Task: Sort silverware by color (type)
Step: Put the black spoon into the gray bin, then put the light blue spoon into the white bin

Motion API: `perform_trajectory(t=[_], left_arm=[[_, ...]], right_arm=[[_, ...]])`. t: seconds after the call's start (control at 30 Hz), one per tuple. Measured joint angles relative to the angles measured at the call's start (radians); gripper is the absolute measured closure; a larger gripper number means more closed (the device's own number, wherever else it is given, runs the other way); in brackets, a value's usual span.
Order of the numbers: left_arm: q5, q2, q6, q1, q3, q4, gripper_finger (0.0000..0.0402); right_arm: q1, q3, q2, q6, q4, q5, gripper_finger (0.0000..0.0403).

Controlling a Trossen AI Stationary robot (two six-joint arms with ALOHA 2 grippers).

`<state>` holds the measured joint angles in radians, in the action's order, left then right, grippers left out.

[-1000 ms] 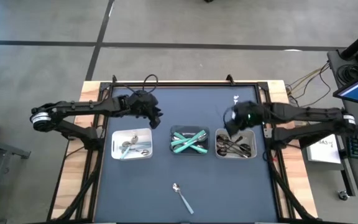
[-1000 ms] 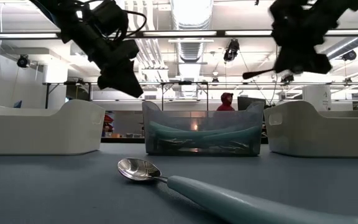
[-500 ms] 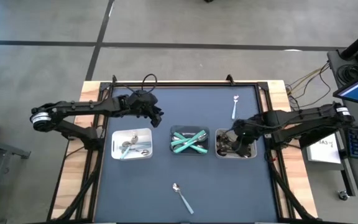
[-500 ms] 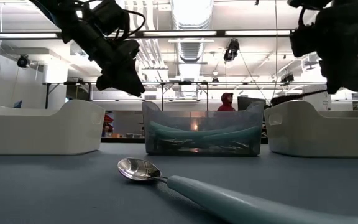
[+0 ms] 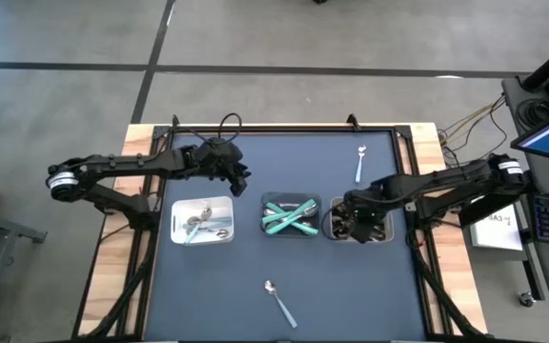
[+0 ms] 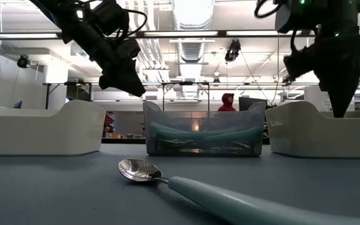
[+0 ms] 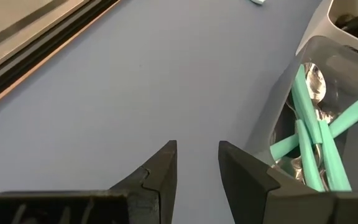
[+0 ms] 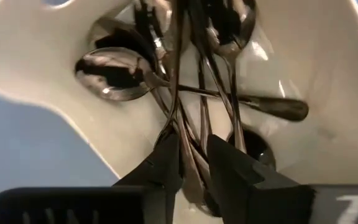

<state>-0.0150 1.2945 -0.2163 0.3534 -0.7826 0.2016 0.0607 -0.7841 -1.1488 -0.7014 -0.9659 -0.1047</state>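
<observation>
My right gripper [image 8: 191, 158] is down inside the right tray [image 5: 382, 234], fingers a narrow gap apart with a dark utensil [image 8: 180, 93] running between them; whether they pinch it I cannot tell, since the pile of dark spoons [image 8: 114, 71] hides the contact. From above, my own wrist covers most of that tray, so its contents there are hard to read.

Taking the middle tray [image 5: 265, 214] as my mark: nearest the front edge of the mat [image 5: 208, 305], in front of that tray, one teal-handled spoon [image 5: 279, 301] lies alone, its handle cut off at the frame edge in the low view. Inside the middle tray, teal pieces [image 7: 312, 146] lie crossed over shiny bowls. To its left, the left tray [image 5: 175, 232] holds spoons with silver bowls [image 5: 203, 224], at least one with a teal handle. Beyond and to the right of the middle tray, a silver spoon [image 5: 360, 162] lies on the mat near the far edge.

My left gripper [image 7: 197, 165] hangs above bare mat behind the left tray, fingers slightly apart and holding nothing, arm reaching in from the left side.

The mat is dark blue on a wooden table [image 5: 112, 276]. Far behind in the low view, a person [image 6: 228, 102] in red stands under ceiling lights.
</observation>
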Motion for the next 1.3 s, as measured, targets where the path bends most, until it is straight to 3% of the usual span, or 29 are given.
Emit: perform_trajectory(t=[0.2, 0.4, 0.6, 0.87, 1.0, 1.3], left_arm=[[0.000, 0.000, 0.028, 0.002, 0.000, 0.000, 0.0302], [0.000, 0.000, 0.076, 0.002, -0.008, 0.001, 0.0302], [0.000, 0.000, 0.136, 0.003, -0.023, 0.000, 0.0302], [0.000, 0.000, 0.148, 0.004, -0.038, 0.001, 0.0302], [0.000, 0.000, 0.148, 0.004, -0.055, 0.000, 0.0302], [-0.024, 0.000, 0.128, 0.004, -0.093, 0.000, 0.0302]], right_arm=[[-0.027, -0.012, -0.043, -0.221, -0.001, -0.001, 0.0313], [-0.057, -0.105, -0.043, -0.267, 0.004, 0.005, 0.0322], [-0.087, -0.158, -0.045, -0.316, 0.005, 0.225, 0.0331], [-0.270, -0.145, -0.044, -0.302, -0.002, 0.245, 0.0290], [-0.388, -0.144, -0.045, -0.295, -0.002, 0.310, 0.0267], [-0.650, -0.127, -0.187, -0.202, 0.025, 0.344, 0.0267]])
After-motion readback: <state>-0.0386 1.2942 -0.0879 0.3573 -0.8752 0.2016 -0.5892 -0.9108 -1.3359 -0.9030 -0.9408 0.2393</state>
